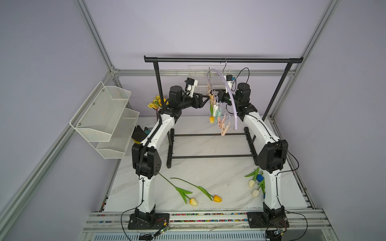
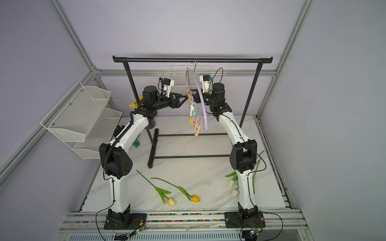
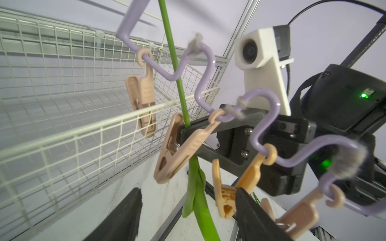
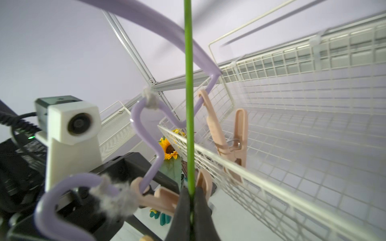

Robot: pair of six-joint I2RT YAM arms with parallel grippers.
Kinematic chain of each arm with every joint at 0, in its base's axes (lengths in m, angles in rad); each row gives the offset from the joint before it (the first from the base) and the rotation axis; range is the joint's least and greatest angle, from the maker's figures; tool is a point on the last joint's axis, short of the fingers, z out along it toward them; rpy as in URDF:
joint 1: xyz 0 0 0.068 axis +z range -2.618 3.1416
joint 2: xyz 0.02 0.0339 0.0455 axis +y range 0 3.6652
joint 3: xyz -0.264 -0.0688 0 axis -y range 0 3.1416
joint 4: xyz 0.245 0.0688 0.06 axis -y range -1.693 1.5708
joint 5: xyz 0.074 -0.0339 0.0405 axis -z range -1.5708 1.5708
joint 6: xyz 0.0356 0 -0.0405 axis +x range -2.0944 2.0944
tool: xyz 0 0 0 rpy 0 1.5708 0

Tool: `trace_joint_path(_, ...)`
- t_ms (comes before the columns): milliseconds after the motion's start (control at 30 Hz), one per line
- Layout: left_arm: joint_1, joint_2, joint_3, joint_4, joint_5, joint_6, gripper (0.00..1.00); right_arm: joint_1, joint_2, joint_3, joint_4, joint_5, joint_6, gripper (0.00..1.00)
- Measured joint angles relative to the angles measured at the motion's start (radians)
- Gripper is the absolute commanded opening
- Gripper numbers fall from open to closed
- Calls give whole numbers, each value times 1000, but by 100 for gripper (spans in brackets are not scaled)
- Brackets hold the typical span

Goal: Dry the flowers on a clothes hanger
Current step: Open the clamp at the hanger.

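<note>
The lilac clothes hanger (image 1: pixel 230 98) (image 2: pixel 201 100) hangs by its metal hook from the black rack bar, with its pastel clips bunched below. My right gripper (image 4: pixel 191 200) is shut on the green stem (image 4: pixel 189 104) of a tulip that hangs head down, its yellow head (image 1: pixel 211 119) below the clips. My left gripper (image 3: pixel 188 217) stands open with that stem (image 3: pixel 200 208) between its fingers (image 3: pixel 123 215) and a beige clip (image 3: pixel 179 146) just beyond. Whether this clip bites the stem I cannot tell. Other flowers lie on the table: yellow (image 1: pixel 193 201), orange (image 1: pixel 217 198), white (image 1: pixel 251 183), blue (image 1: pixel 259 177).
The black garment rack (image 1: pixel 223 60) stands over the marble table (image 1: pixel 208 167), its base rails between my arms. A white wire basket (image 1: pixel 198 83) hangs on the back wall behind the clips. Mesh shelves (image 1: pixel 104 116) jut from the left wall. A sunflower bouquet (image 1: pixel 155 103) stands at the back left.
</note>
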Motion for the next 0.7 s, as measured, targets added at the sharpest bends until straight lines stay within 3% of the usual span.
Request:
trace_joint_path(500, -15, -101, -94, 43, -21, -7, 71, -40, -238, -283, -62, 82, -88, 0)
trace_joint_path(700, -15, -113, -94, 42, -29, -7, 71, -56, -319, -333, -77, 173, -117, 0)
